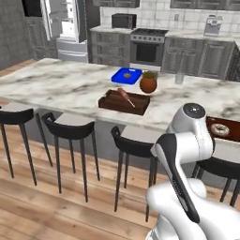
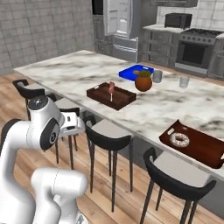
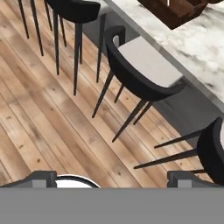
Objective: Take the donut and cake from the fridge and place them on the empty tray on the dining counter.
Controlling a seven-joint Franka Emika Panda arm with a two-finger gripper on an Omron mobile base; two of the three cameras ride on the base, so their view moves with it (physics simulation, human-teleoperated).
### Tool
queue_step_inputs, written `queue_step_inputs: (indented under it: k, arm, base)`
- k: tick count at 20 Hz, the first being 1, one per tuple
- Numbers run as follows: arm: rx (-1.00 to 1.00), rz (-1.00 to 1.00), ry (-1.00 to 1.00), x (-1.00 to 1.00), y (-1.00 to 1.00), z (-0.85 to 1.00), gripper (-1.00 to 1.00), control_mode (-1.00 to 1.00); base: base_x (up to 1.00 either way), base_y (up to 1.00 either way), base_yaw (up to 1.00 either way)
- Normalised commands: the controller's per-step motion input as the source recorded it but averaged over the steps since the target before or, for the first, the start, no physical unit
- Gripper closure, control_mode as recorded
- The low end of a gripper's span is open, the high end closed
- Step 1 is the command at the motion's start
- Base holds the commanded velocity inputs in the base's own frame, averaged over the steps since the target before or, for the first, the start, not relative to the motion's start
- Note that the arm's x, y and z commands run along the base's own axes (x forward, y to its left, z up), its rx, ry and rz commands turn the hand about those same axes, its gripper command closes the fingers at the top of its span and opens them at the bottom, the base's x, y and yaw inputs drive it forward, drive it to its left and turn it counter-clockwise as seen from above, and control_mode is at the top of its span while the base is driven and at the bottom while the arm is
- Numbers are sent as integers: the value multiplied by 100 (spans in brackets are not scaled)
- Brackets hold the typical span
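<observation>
The donut (image 2: pixel 180 139) lies on the dark reddish tray (image 2: pixel 205 151) near the front edge of the dining counter (image 2: pixel 78 70), at its right end. The left base view has the same donut (image 1: pixel 219 129) and tray (image 1: pixel 229 123) just behind my arm. The fridge (image 1: pixel 65 21) stands across the kitchen with its doors open; it is also at the back of the right base view, fridge (image 2: pixel 119 19). The cake is out of view. My gripper (image 3: pixel 113 180) is open with nothing between its fingertips (image 3: pixel 41 178), looking down at the wooden floor and stools, well short of the counter.
On the counter stand a deeper wooden tray with a stick (image 1: pixel 124 101), a blue board (image 1: pixel 126 75), a brown pot (image 1: pixel 148 83) and a glass (image 1: pixel 179 77). Black stools (image 1: pixel 68 126) line the counter's front; one stool (image 3: pixel 144 70) is close ahead of the hand.
</observation>
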Motion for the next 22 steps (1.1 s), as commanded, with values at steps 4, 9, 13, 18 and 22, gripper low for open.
queue_step_inputs:
  k: [4, 9, 13, 18, 22]
  arm:
    - [0, 0, 0, 0, 0, 0, -100, 100]
    - [0, 0, 0, 0, 0, 0, -100, 100]
    - [0, 0, 0, 0, 0, 0, -100, 100]
    - [0, 0, 0, 0, 0, 0, -100, 100]
    - [0, 0, 0, 0, 0, 0, -100, 100]
  base:
    - [21, 71, 0]
    - [25, 76, 0]
    - [17, 80, 0]
    - [18, 82, 0]
    - [17, 81, 0]
